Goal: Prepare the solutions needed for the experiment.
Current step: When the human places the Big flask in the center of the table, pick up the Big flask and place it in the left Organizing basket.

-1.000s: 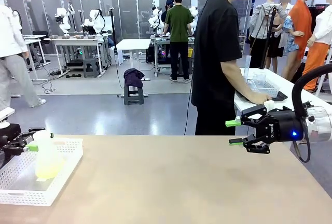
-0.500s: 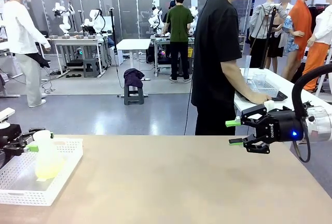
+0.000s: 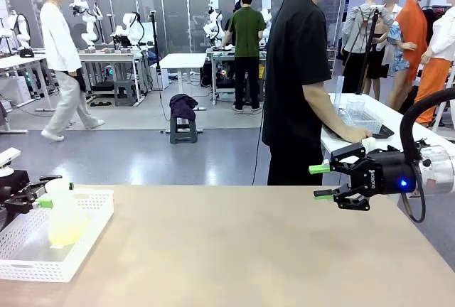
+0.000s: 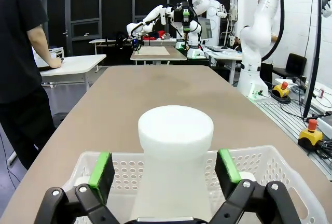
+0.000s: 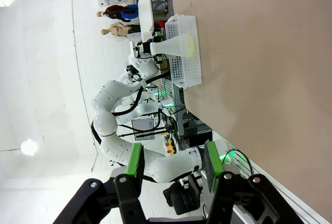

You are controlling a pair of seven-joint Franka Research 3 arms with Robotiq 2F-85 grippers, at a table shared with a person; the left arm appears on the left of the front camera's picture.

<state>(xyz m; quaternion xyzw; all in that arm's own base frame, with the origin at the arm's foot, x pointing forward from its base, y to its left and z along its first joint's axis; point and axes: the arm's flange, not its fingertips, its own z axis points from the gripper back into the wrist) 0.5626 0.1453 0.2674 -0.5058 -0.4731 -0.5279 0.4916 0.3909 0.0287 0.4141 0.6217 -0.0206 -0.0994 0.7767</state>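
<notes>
Front view: translucent flask (image 3: 65, 216) of yellow-green solution (image 3: 67, 234) standing in white basket (image 3: 84, 250) at desk's (image 3: 242, 250) left edge, left gripper (image 3: 39, 197) spread wide at its neck, not clamped, right gripper (image 3: 321, 181) part-open, empty, above desk's right edge; left wrist view: green pads (image 4: 101, 168) flanking flask's white neck (image 4: 175, 151), gaps both sides; right wrist view: fingers (image 5: 135, 163) apart, holding nothing, basket far across desk.

Table (image 3: 242, 250): plain tan top, running from the robot's side to the far edge.
Basket (image 3: 85, 239): white perforated plastic, resting directly on the table at its left end, near the left edge.
</notes>
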